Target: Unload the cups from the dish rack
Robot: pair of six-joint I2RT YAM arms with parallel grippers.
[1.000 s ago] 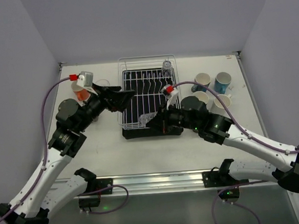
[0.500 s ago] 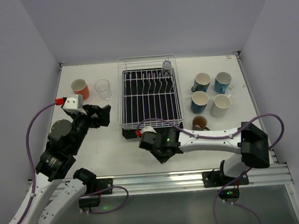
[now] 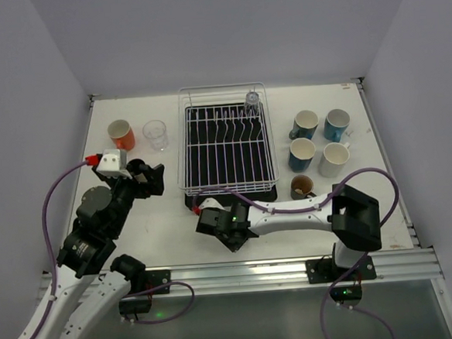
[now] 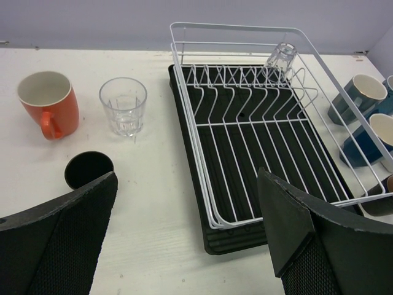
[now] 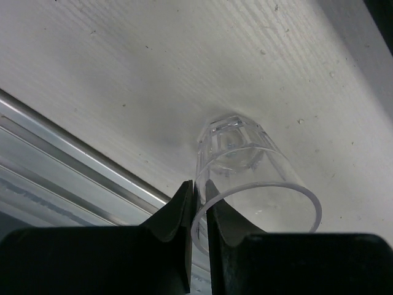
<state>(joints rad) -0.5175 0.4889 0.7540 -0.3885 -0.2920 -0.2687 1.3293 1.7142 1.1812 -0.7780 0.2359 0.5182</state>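
Note:
The white wire dish rack (image 3: 226, 142) sits on a black drip tray, and one clear glass (image 3: 251, 99) is upside down at its far right corner. It also shows in the left wrist view (image 4: 281, 56). My right gripper (image 5: 198, 187) is shut on the rim of a clear glass tumbler (image 5: 245, 160) with its base toward the table, near the front edge. In the top view this gripper (image 3: 232, 239) is in front of the rack. My left gripper (image 4: 187, 178) is open and empty, left of the rack (image 4: 258, 123), near a black cup (image 4: 89, 167).
An orange mug (image 3: 120, 134) and a clear glass (image 3: 154, 133) stand left of the rack. Right of it stand a teal cup (image 3: 304, 123), two blue cups (image 3: 336, 123), a white cup (image 3: 335, 159) and a brown cup (image 3: 301, 186). The metal front rail (image 5: 73, 147) is close to the held glass.
My right arm has swung from the rack's front corner to the table in front of it, carrying the glass. My left arm has drawn back from the rack to the left.

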